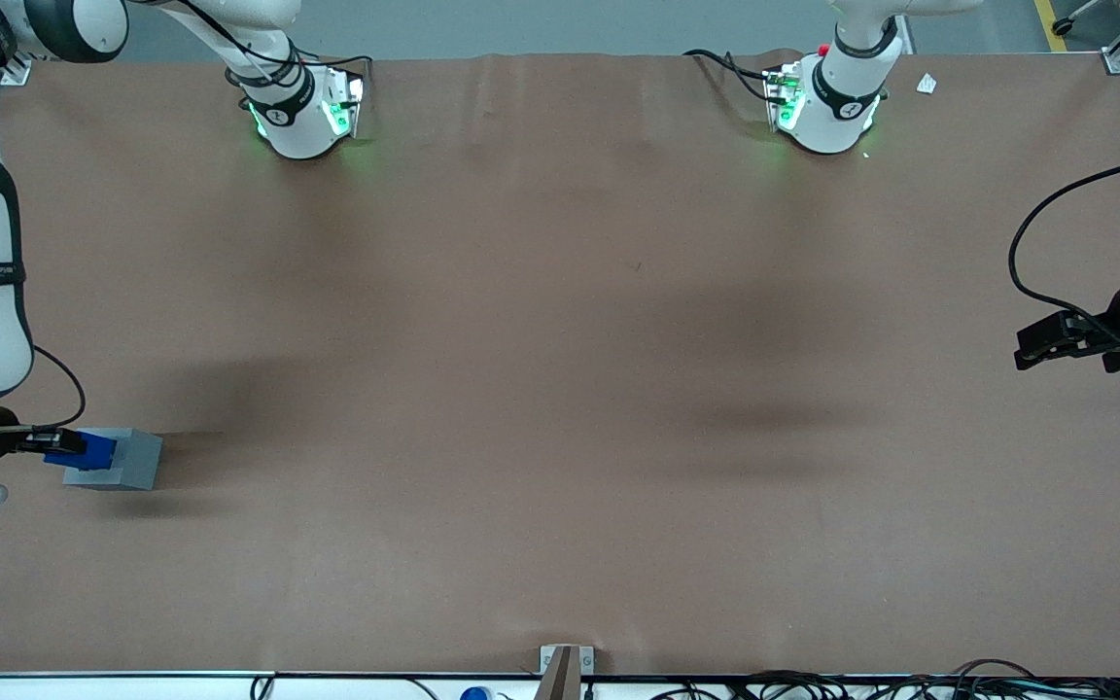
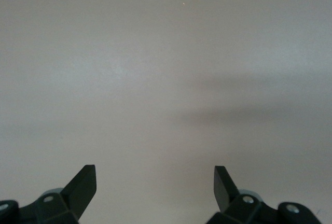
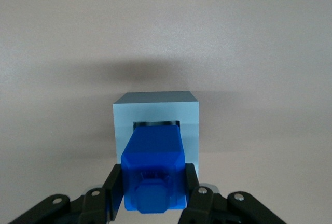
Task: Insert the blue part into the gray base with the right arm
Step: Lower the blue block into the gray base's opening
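The gray base (image 1: pixel 122 461) sits on the brown table at the working arm's end, and shows in the right wrist view (image 3: pixel 156 111) with a dark square recess in its top. My right gripper (image 1: pixel 62 447) is shut on the blue part (image 1: pixel 92 449), which sits directly over the base. In the right wrist view the blue part (image 3: pixel 153 169) is clamped between the black fingers (image 3: pixel 115 187), with its lower end at the recess opening and its knob facing the camera. I cannot tell how deep it sits.
The brown table mat (image 1: pixel 560 389) stretches wide toward the parked arm's end. Both arm bases (image 1: pixel 302 112) stand along the edge farthest from the front camera. A small metal bracket (image 1: pixel 565 666) and cables (image 1: pixel 813 685) lie at the nearest edge.
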Robot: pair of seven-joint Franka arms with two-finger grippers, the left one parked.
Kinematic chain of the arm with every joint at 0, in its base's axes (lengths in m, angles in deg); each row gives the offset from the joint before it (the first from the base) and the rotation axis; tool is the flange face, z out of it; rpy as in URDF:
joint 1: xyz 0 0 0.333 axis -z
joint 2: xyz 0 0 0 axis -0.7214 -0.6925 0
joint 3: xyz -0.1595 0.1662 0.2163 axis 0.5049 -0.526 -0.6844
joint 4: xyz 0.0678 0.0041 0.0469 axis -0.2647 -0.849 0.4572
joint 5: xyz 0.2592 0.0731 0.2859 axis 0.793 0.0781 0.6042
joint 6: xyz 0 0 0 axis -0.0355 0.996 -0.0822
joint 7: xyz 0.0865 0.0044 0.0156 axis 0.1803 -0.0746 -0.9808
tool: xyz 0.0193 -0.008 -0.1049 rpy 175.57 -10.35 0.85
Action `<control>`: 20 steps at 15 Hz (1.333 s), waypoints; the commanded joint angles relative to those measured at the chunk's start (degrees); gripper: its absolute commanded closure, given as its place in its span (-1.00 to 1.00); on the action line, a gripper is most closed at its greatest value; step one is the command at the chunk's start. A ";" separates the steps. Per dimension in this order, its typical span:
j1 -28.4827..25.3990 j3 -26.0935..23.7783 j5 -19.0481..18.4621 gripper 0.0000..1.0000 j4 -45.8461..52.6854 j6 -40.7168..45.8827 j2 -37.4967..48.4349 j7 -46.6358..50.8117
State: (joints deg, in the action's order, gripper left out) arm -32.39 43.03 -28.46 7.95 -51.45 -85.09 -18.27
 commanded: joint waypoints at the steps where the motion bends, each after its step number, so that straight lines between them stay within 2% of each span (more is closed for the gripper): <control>1: 0.28 -0.50 -0.63 0.99 -0.69 -0.35 0.40 0.35; 20: 0.19 -0.50 -0.81 0.97 0.98 -1.14 -1.36 0.96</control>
State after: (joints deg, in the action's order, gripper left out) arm -32.43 42.98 -28.46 7.72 -52.32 -85.50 -18.21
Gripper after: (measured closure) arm 0.493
